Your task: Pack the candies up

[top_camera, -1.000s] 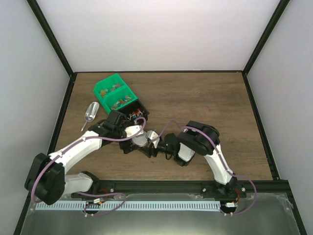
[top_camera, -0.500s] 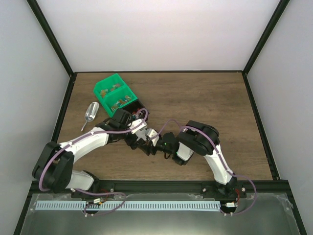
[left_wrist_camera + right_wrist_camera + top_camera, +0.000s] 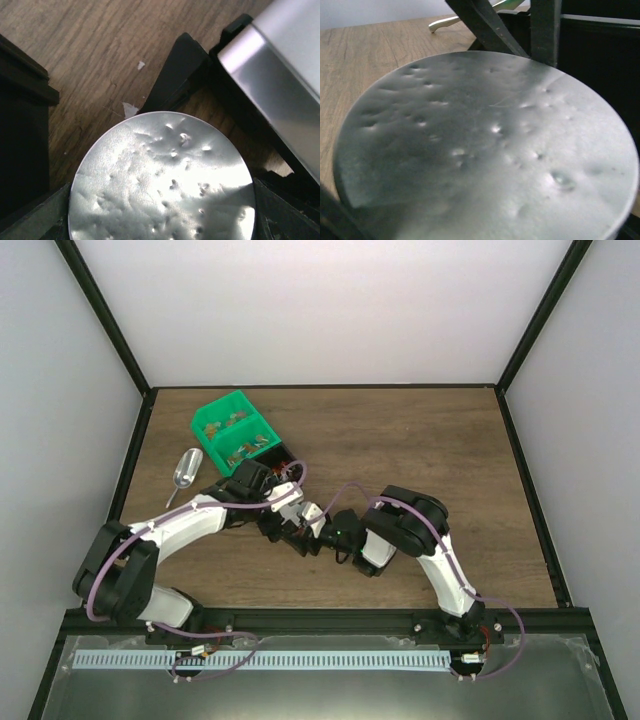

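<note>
My left claw [image 3: 161,225] has a dark finger against each side of the metal tin [image 3: 165,170], so I judge it clamped on the rim. All I see of the tin is its round, dented silver top. My right claw [image 3: 480,222] is at the same tin from the other side. The disc fills its camera and the fingers barely show at the lower corners, so I cannot tell whether it grips or only brackets.

I read this step as working the tin between two arms, either opening it or passing it across. To do it well I keep one claw firm and move only the other. I keep the tin level and low over the table [image 3: 420,440] and move slowly, because thin dented metal can slip or buckle.

Further out, the dark bin [image 3: 291,464] touches the near end of the green bins [image 3: 232,432]. It lies mostly under my left arm, so I cannot make out the candies. The scoop [image 3: 184,472] lies left of the bins, well apart from both claws.
</note>
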Available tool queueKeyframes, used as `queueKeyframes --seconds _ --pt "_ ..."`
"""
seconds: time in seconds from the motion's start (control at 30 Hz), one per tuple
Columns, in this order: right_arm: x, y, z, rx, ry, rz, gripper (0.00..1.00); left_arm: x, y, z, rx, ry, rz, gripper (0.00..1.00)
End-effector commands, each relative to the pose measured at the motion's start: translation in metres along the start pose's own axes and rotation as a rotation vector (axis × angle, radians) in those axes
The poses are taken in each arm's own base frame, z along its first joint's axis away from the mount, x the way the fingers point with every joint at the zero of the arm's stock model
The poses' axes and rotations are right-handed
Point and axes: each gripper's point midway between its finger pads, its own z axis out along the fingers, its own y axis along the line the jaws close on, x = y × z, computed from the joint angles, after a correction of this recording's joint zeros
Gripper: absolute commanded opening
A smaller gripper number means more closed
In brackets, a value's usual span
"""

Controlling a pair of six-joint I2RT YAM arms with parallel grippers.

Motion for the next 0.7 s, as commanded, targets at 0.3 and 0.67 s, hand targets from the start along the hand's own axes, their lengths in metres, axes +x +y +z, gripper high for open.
queueKeyframes --seconds 0.3,0.67 --pt "0.071 0.05 -0.031 -0.23 0.225 0.104 0.67 0.054 -0.031 0.01 0.325 0.249 0.509 0.89" --pt "0.08 0.025 -0.021 -0.097 0.263 0.137 0.68 0.009 -0.014 -0.029 0.175 0.072 0.384 1.0"
